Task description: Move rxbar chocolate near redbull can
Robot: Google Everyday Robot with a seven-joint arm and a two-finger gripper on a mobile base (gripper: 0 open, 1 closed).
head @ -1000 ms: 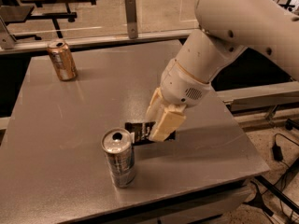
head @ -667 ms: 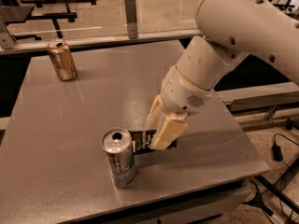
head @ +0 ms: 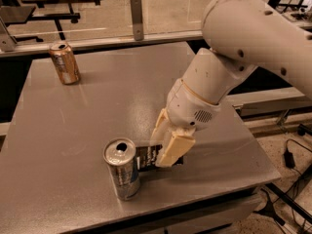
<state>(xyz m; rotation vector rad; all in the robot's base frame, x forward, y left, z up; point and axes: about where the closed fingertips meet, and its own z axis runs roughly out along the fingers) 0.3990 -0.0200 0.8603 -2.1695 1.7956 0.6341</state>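
**With the bar beside the can, lifting clear looks like what is left**

Since the rxbar chocolate (head: 145, 156) already lies right next to the redbull can (head: 123, 172), you can judge the carrying part of the job as good as done. Both sit close to the front edge of the surface (head: 122, 91), roughly midway along it, with the bar on the can's right side. Its near end is just beside the can's wall; whether the two actually touch, you cannot tell from this angle.

Your pincer (head: 165, 143) is low over the bar's right end, reaching down from the arm that comes in over the right edge. Its two cream fingers (head: 174, 150) stand on either side of the wrapper and are parting from the rxbar chocolate. The bar seems to rest flat on the surface or very nearly so. What seems to remain for you is to lift clear without dragging the bar or nudging the can, which stands upright and slim and would probably tip easily.

As for the bar itself, you see a small flat piece in a black wrapper with pale lettering, partly hidden by the front finger. Well apart, a gold-orange can (head: 64, 62) stands near the far left corner.
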